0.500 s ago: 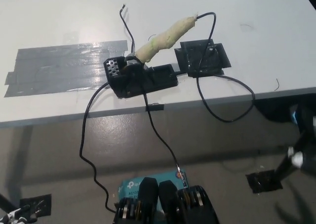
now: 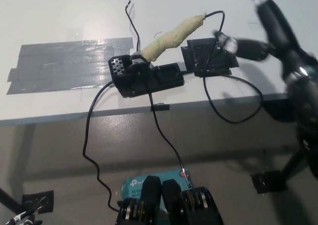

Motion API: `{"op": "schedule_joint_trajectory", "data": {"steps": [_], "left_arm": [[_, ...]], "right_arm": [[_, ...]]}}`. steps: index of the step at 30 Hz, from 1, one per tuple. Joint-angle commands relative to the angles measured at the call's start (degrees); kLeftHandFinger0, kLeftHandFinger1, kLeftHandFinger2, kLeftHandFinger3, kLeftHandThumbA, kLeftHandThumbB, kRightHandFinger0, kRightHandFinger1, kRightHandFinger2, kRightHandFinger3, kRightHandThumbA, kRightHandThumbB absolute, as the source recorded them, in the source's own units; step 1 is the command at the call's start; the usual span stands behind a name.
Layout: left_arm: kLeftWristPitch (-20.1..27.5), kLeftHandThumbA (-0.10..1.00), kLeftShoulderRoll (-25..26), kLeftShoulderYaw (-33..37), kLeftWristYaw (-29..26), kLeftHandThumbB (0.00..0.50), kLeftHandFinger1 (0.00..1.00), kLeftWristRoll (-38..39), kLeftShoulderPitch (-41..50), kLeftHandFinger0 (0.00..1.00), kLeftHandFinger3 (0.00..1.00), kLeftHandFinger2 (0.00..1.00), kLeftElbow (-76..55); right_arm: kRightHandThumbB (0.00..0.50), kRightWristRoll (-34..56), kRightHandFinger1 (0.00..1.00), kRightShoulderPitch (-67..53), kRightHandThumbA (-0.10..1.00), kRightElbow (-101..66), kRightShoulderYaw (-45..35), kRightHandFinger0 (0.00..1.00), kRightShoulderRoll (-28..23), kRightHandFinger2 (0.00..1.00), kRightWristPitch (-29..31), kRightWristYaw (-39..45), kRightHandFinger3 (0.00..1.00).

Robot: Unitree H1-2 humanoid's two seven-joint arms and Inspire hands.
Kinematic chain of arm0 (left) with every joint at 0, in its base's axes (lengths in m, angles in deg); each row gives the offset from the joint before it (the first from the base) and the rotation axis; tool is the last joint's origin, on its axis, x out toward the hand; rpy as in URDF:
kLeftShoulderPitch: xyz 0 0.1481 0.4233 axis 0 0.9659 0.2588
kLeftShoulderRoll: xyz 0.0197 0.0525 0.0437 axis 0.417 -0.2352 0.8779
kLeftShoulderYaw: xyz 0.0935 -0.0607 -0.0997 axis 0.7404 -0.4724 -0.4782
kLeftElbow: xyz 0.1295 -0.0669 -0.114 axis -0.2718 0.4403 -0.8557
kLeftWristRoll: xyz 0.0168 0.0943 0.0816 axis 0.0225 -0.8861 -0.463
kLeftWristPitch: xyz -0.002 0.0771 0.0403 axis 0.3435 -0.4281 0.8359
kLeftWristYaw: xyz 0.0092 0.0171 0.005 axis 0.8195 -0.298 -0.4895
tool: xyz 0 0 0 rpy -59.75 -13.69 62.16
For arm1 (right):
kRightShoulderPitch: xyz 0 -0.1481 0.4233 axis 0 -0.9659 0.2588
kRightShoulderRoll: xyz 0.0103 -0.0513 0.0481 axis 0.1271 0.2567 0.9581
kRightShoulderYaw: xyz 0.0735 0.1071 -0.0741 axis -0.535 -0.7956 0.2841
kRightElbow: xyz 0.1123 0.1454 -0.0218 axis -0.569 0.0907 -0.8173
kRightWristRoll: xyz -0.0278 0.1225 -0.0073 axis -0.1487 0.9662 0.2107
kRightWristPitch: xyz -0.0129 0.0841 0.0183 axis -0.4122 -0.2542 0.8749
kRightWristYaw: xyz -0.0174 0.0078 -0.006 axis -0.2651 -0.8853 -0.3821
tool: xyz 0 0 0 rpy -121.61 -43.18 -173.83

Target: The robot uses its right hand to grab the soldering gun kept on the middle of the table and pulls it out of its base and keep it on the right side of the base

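Observation:
The soldering gun (image 2: 171,36), wrapped in pale yellow-green material, leans tilted in its black base (image 2: 146,77) at the middle of the white table (image 2: 59,16). Its cord loops off the top end and hangs over the table's front edge. My black right hand (image 2: 258,29) is blurred in motion at the right, above the table, with its fingers spread; one reaches over the black taped patch (image 2: 206,58) to the right of the base. The hand is open and apart from the gun. My left hand is partly in view at the bottom left corner.
A wide grey tape strip (image 2: 69,66) lies on the table left of the base. Black cables (image 2: 89,140) hang from the base to the floor. A small black tape piece (image 2: 159,107) sits on the table's front edge. Floor tape patches lie below.
My right arm has swung up from the lower right edge to above the table's right side, toward the gun. The picture has shifted slightly; gun and base stay in place.

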Motion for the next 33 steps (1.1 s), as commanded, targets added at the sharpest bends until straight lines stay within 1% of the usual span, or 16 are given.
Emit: {"op": "schedule_joint_trajectory", "data": {"steps": [1, 2, 3, 6, 7, 9, 11, 12, 13, 16, 19, 24, 28, 29, 32, 33], "left_arm": [[0.0, 0.59, 3.6, -0.1, 1.6, 0.288, 0.51, -1.2, 0.8, 0.42, 0.82, 0.67, -2.0], [-0.2, 0.59, 3.5, -0.2, 1.4, 0.293, 0.49, -1.3, 0.7, 0.41, 0.81, 0.64, -2.1], [-0.2, 0.6, 3.7, -0.2, 1.4, 0.295, 0.49, -1.3, 0.7, 0.42, 0.81, 0.64, -2.1], [-0.1, 0.59, 3.7, -0.2, 1.3, 0.306, 0.49, -1.4, 0.5, 0.43, 0.79, 0.61, -1.8], [0.0, 0.57, 3.6, -0.4, 1.1, 0.291, 0.49, -1.4, 0.6, 0.43, 0.76, 0.59, -1.4], [-0.5, 0.58, 3.8, -0.3, 1.1, 0.282, 0.5, -1.4, 0.6, 0.43, 0.78, 0.59, -1.3], [-0.6, 0.58, 3.8, -0.3, 1.1, 0.282, 0.5, -1.3, 0.3, 0.42, 0.79, 0.58, -1.2], [-0.4, 0.57, 3.8, -0.1, 1.1, 0.285, 0.51, -1.5, 0.2, 0.45, 0.81, 0.58, -0.9], [-0.3, 0.57, 3.8, 0.0, 1.1, 0.276, 0.5, -1.6, 0.3, 0.44, 0.8, 0.57, -0.8], [-0.8, 0.56, 3.9, 0.3, 1.1, 0.257, 0.48, -1.8, 0.5, 0.42, 0.77, 0.56, -1.6], [0.3, 0.59, 4.5, 1.1, 2.2, 0.238, 0.53, -1.9, 0.9, 0.46, 0.81, 0.64, -1.4], [-0.1, 0.58, 4.9, 1.8, 2.3, 0.258, 0.56, -1.9, 0.8, 0.47, 0.82, 0.67, -1.3], [0.2, 0.58, 4.9, 2.3, 2.3, 0.26, 0.56, -2.1, 0.8, 0.48, 0.8, 0.66, -0.8], [0.2, 0.58, 4.9, 2.5, 2.3, 0.246, 0.56, -2.3, 1.0, 0.48, 0.81, 0.66, -0.9], [0.0, 0.58, 5.0, 2.7, 2.3, 0.246, 0.57, -2.5, 0.9, 0.48, 0.83, 0.66, -0.9], [0.6, 0.58, 5.1, 3.0, 2.5, 0.271, 0.56, -2.6, 0.9, 0.46, 0.84, 0.66, -0.6]], "right_arm": [[0.339, -25.7, 1.0, 13.7, 0.72, 12.2, 13.3, 1.0, -0.1, 1.0, 15.0, -11.0, 1.0], [0.367, -27.6, 1.0, 14.9, 0.68, 15.2, 15.4, 1.0, -0.4, 1.0, 16.7, -12.6, 1.0], [0.373, -29.1, 1.0, 16.1, 0.72, 17.1, 17.3, 1.0, -0.6, 1.0, 17.0, -12.9, 1.0], [0.396, -29.4, 1.0, 17.8, 0.69, 20.4, 19.7, 1.0, -1.2, 1.0, 19.3, -13.3, 1.0], [0.369, -30.3, 1.0, 19.3, 0.73, 22.2, 22.4, 1.0, -1.9, 1.0, 20.8, -10.7, 1.0], [0.376, -30.6, 1.0, 20.4, 0.69, 24.4, 24.2, 1.0, -2.1, 1.0, 23.0, -10.8, 1.0], [0.364, -32.7, 1.0, 22.2, 0.71, 26.7, 27.4, 1.0, -2.8, 1.0, 24.6, -10.8, 1.0], [0.344, -35.3, 1.0, 23.7, 0.75, 27.2, 30.6, 1.0, -3.7, 1.0, 25.0, -7.9, 1.0], [0.353, -37.0, 1.0, 24.8, 0.75, 28.3, 33.0, 1.0, -4.2, 1.0, 26.0, -6.7, 1.0], [0.371, -36.3, 1.0, 25.4, 0.71, 30.3, 34.3, 1.0, -4.2, 1.0, 25.8, -6.5, 1.0], [0.415, -36.3, 1.0, 25.5, 0.65, 33.3, 35.3, 1.0, -4.2, 1.0, 25.0, -8.5, 1.0], [0.421, -39.8, 1.0, 27.5, 0.67, 37.6, 39.1, 1.0, -4.4, 1.0, 24.5, -8.3, 1.0], [0.396, -40.6, 1.0, 27.3, 0.69, 38.1, 39.9, 1.0, -4.0, 1.0, 24.0, -5.7, 1.0], [0.4, -41.1, 1.0, 27.0, 0.66, 38.3, 40.0, 1.0, -3.8, 1.0, 24.0, -6.0, 1.0], [0.4, -42.7, 1.0, 26.5, 0.62, 39.1, 40.0, 1.0, -3.4, 1.0, 24.0, -6.6, 1.0], [0.392, -43.5, 1.0, 26.1, 0.57, 39.1, 40.1, 1.0, -3.4, 1.0, 23.0, -5.2, 1.0]]}}
